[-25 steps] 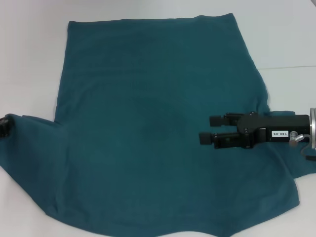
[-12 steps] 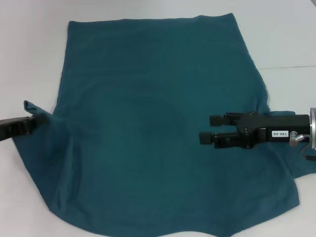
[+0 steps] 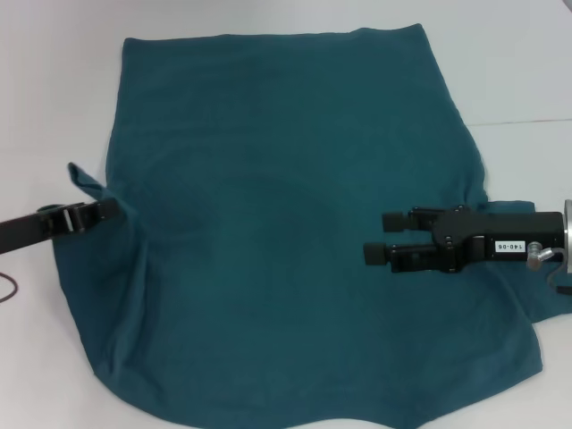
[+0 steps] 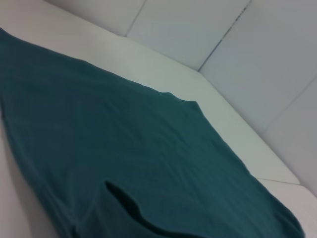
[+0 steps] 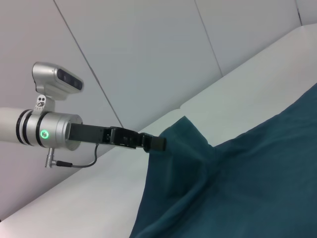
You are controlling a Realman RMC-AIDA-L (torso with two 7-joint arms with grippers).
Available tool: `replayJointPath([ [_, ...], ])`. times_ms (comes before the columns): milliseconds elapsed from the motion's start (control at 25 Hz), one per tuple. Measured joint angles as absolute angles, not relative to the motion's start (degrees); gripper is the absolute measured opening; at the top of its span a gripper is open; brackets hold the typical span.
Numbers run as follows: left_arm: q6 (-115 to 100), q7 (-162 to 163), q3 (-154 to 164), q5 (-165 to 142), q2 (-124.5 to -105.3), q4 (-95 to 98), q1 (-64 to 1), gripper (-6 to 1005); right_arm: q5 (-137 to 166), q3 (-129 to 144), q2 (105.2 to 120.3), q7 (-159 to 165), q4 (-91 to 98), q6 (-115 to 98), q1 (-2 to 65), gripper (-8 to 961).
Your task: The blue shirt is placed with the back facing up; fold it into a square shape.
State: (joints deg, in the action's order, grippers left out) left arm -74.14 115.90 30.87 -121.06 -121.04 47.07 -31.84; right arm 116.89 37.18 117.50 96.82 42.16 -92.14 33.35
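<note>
Left tool (image 3: 105,212) clamped on blue shirt (image 3: 286,223) sleeve edge, lifted off bench (image 3: 54,89); right tool (image 3: 380,237) open above shirt's right side.

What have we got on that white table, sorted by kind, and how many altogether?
Shirts: 1, the blue shirt
Grippers: 2, the left gripper pinching the shirt's sleeve, the right gripper open above the shirt
Tables: 1, the white table
Total: 4

The blue shirt (image 3: 286,223) is soft, matt cloth; the table (image 3: 518,63) is smooth and white; the left gripper (image 5: 157,144) is matt black, its wrist brushed metal.
</note>
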Motion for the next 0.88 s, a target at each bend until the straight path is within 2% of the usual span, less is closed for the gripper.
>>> replayJointPath([
  [160,-74.44,115.57,31.35,-119.98,-121.96,45.96,-32.54,9,116.89,37.27,117.5,96.81,42.23,-92.39,33.31,923],
  [320,-75.77,113.02,31.61,-116.43,-123.9,45.36,-32.51,12,116.89,37.54,117.5,96.83,42.37,-92.49,33.31,919],
  [520,-79.29,107.66,31.75,-110.71,-123.99,38.26,-32.63,185,116.9,37.57,117.5,97.23,42.45,-92.9,33.31,909],
  [880,-78.04,101.15,32.47,-109.83,-123.94,36.96,-32.28,380,116.89,37.18,117.34,97.33,42.46,-93.28,33.22,880],
])
